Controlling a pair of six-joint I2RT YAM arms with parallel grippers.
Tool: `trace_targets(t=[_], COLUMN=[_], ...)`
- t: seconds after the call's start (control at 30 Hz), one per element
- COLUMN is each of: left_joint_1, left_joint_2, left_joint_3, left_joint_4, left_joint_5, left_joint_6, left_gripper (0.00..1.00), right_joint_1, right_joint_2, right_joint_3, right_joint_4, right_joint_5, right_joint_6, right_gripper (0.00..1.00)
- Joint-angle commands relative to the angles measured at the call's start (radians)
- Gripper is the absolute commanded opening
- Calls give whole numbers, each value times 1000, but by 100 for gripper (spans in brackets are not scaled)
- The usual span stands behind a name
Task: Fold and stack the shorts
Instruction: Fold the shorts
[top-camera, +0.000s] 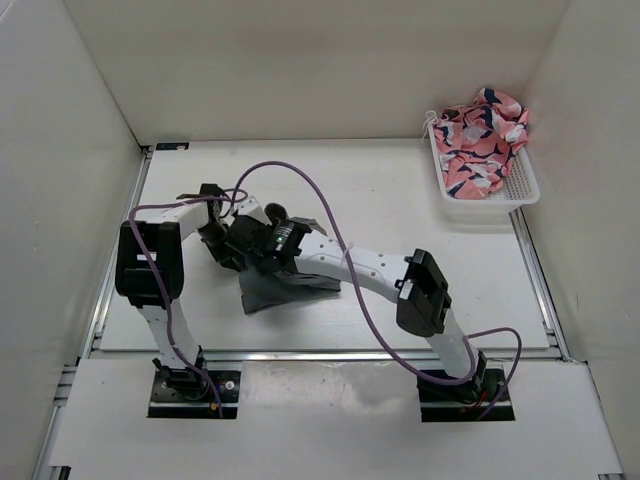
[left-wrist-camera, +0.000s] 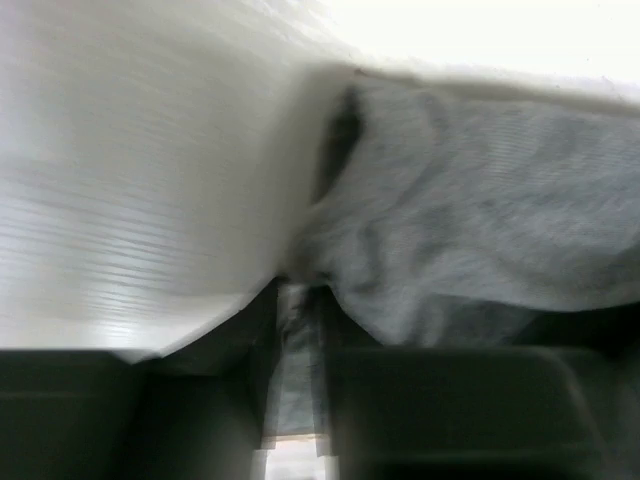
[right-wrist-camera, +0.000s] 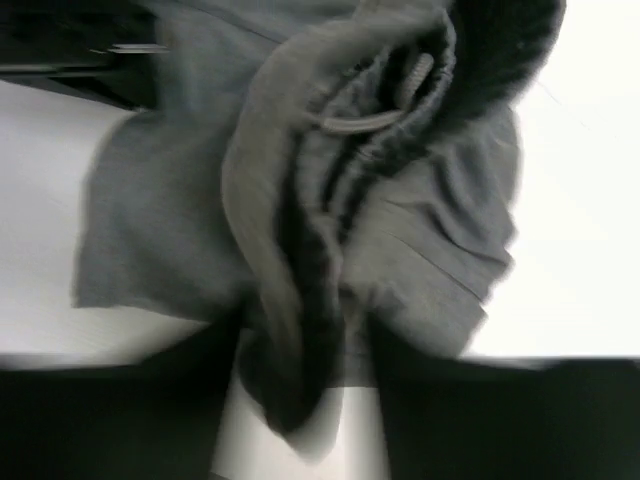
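Dark grey shorts (top-camera: 288, 288) lie bunched on the white table left of centre. My left gripper (top-camera: 214, 240) is at their left edge; in the left wrist view it (left-wrist-camera: 297, 360) is slightly open around a thin strip of the grey shorts (left-wrist-camera: 480, 220). My right gripper (top-camera: 264, 248) is over the top of the shorts. Its jaws (right-wrist-camera: 305, 400) stand apart in the right wrist view, with a thick fold of waistband and drawstring (right-wrist-camera: 370, 120) hanging loose between them. Pink patterned shorts (top-camera: 484, 138) lie in a basket at the back right.
The white basket (top-camera: 520, 190) stands against the right wall at the back. White walls close in the table on the left, back and right. A purple cable (top-camera: 300, 175) loops over the table between the arms.
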Motion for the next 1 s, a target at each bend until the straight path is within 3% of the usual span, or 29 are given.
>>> trace_targets(t=[0.0, 0.03, 0.13, 0.23, 0.3, 0.33, 0.37, 0.4, 0.47, 0.5, 0.53, 0.63, 0.73, 0.8, 0.87, 0.93, 0.97], left_joint_1=[49, 66, 138, 177, 164, 145, 88, 54, -62, -102, -141, -242, -279, -279, -279, -279, -279], left_joint_2=[-78, -114, -203, -262, -298, -299, -312, -312, -312, -302, -286, -198, -110, -60, -33, -22, -22], left_joint_3=[21, 21, 74, 139, 194, 209, 238, 248, 257, 271, 286, 295, 283, 269, 269, 278, 278], left_joint_4=[9, -6, -90, -158, -183, -193, -193, -193, -203, -203, -203, -203, -157, -134, -134, -134, -134], left_joint_5=[5, 5, -31, -83, -104, -113, -113, -128, -137, -146, -147, -147, -98, -85, -85, -85, -85], left_joint_6=[0, 15, 42, 67, 96, 111, 125, 134, 135, 135, 125, 95, 75, 66, 66, 66, 66], left_gripper=[40, 57, 95, 96, 91, 85, 70, 62, 54, 54, 60, 86, 87, 82, 71, 31, 16], right_joint_1=[17, 17, -4, -84, -153, -178, -233, -262, -354, -386, -444, -521, -563, -572, -601, -615, -626], right_joint_2=[-20, -49, -207, -348, -453, -485, -543, -568, -627, -645, -675, -729, -758, -783, -798, -809, -819], right_joint_3=[75, 32, -122, -274, -362, -453, -495, -540, -654, -690, -724, -812, -842, -853, -864, -875, -875], right_joint_4=[82, 123, 281, 339, 362, 363, 363, 372, 372, 372, 372, 353, 329, 317, 307, 297, 297], right_joint_5=[-135, -181, -307, -373, -393, -404, -404, -419, -446, -459, -469, -493, -475, -475, -475, -466, -466], right_joint_6=[-67, -110, -80, -7, 23, 38, 75, 90, 139, 153, 167, 190, 190, 190, 190, 190, 181], right_gripper=[83, 97, 100, 100, 96, 91, 86, 79, 73, 73, 73, 77, 81, 82, 84, 84, 84])
